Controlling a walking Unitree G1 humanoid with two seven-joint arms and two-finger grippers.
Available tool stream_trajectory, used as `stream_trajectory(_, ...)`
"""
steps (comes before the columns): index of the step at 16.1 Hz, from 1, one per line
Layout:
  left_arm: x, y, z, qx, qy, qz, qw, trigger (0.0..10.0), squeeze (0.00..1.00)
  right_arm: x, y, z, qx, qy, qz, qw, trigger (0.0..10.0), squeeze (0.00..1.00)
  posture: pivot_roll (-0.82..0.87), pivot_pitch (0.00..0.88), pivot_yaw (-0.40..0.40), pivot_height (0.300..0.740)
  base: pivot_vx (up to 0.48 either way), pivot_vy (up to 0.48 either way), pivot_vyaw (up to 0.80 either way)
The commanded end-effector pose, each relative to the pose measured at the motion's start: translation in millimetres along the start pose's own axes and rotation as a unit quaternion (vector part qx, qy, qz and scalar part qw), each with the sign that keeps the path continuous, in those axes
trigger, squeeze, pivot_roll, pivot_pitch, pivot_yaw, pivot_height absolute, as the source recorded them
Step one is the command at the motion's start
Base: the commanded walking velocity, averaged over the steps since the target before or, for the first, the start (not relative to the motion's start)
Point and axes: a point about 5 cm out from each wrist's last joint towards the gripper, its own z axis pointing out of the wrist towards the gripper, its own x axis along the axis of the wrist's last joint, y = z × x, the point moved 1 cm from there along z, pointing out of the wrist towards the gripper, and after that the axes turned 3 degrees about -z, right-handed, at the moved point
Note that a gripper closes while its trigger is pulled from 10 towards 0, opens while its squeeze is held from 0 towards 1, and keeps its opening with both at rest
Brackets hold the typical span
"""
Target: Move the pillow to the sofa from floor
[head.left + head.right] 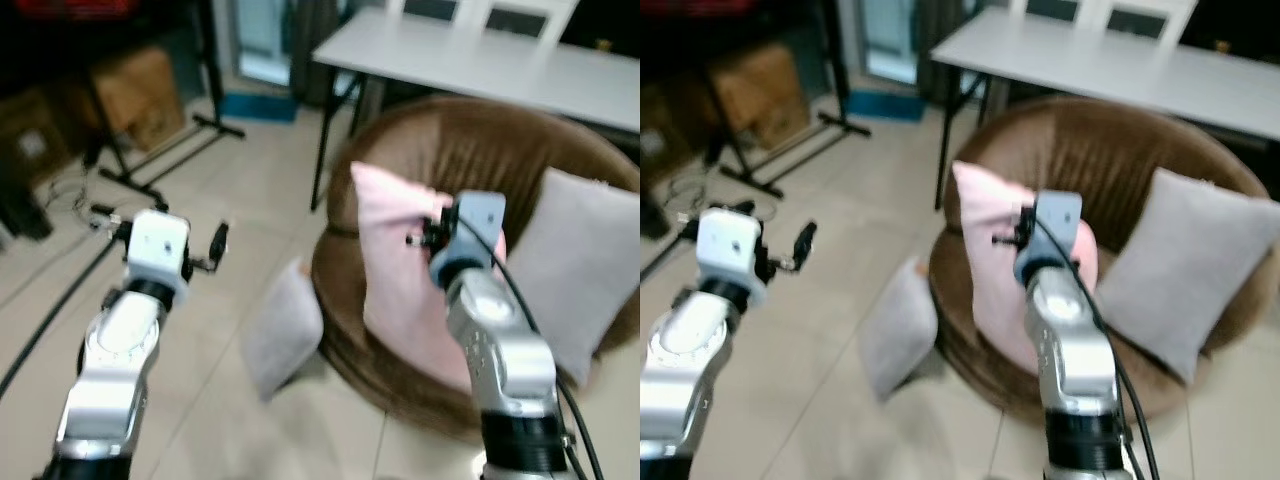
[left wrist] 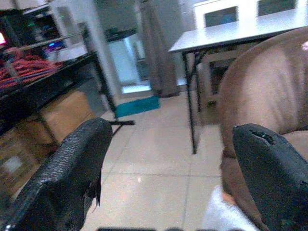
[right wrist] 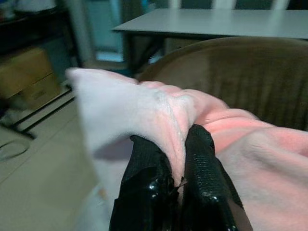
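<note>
Pink pillow (image 3: 144, 110) pinched in right pincer (image 3: 178, 159) over sofa (image 1: 450, 150); left pincer (image 2: 168, 163) wide, empty.

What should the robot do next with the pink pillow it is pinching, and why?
Probably open the right claw and let go. Its fingers are pinched shut on a fold of the pink pillow, and the pillow already stands on the round brown sofa, beside the grey pillow. The open left claw hangs near another grey pillow on the floor, leaning against the sofa, maybe next.

A long white desk (image 1: 480, 62) stands at the far right. Brown cardboard boxes (image 1: 140, 95) sit far left. A black metal stand (image 1: 165, 150) rests on the beige tiled floor (image 1: 200, 400).
</note>
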Motion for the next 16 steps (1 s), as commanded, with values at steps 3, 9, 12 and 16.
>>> stream_trajectory(3, 5.2, 9.8, 3.3, -0.019, 0.01, 0.0, 1.0, 10.0, 0.0, 8.4, 10.2, -0.3, -0.005, 0.022, -0.009, 1.0, 10.0, 0.0, -0.01, 0.0, -0.034, 0.74, 0.259, 0.0, -0.53)
stream_trajectory(9, 3.7, 10.5, 3.4, -0.031, 0.003, 0.009, 0.999, 10.0, 0.0, 2.5, 11.8, -0.3, -0.001, 0.014, -0.012, 1.0, 10.0, 0.0, -0.01, 0.0, -0.03, 0.74, 0.257, 0.0, 0.0)
stream_trajectory(12, 3.0, 11.6, 3.3, -0.046, -0.001, 0.012, 0.999, 10.0, 0.0, 1.7, 11.2, -0.8, 0.001, 0.011, -0.016, 1.0, 10.0, 0.0, -0.02, 0.0, -0.014, 0.74, 0.257, 0.0, 0.0)
stream_trajectory(16, 1.4, 13.7, 3.1, -0.057, -0.005, 0.011, 0.998, 10.0, 0.0, 0.5, 11.7, -2.4, 0.001, 0.004, -0.016, 1.0, 10.0, 0.0, -0.02, 0.0, -0.009, 0.74, 0.27, 0.0, -0.2)
